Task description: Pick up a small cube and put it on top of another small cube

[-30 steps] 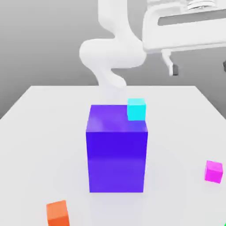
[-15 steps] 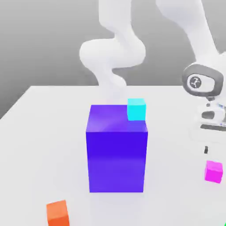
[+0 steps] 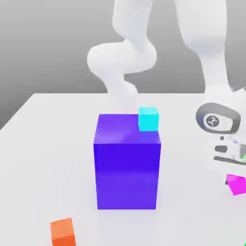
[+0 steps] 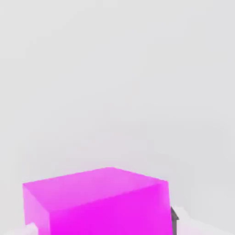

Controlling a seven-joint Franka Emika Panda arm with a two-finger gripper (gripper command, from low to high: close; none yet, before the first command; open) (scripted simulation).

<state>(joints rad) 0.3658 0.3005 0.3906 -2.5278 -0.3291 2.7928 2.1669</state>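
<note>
The small cube (image 3: 236, 184) is bright magenta and lies on the white table (image 3: 48, 144) at the exterior view's right, slightly tilted, its top partly hidden by the hand. My gripper (image 3: 234, 177) has come straight down over it and is shut on it. In the hand view the small cube (image 4: 98, 202) sits very close between the fingers, and a dark finger pad (image 4: 173, 221) rests against its side. The cube looks to be still at table level.
A big blue-purple block (image 3: 127, 162) stands mid-table. A cyan cube (image 3: 148, 118) shows at its far right top corner; whether on it or behind it I cannot tell. An orange cube (image 3: 63, 232) lies near the front edge, at the exterior view's left.
The hand came down from high at the right onto the magenta cube and shut its fingers on it. The cube shifted and tilted slightly. The other cubes and the block stayed put.
</note>
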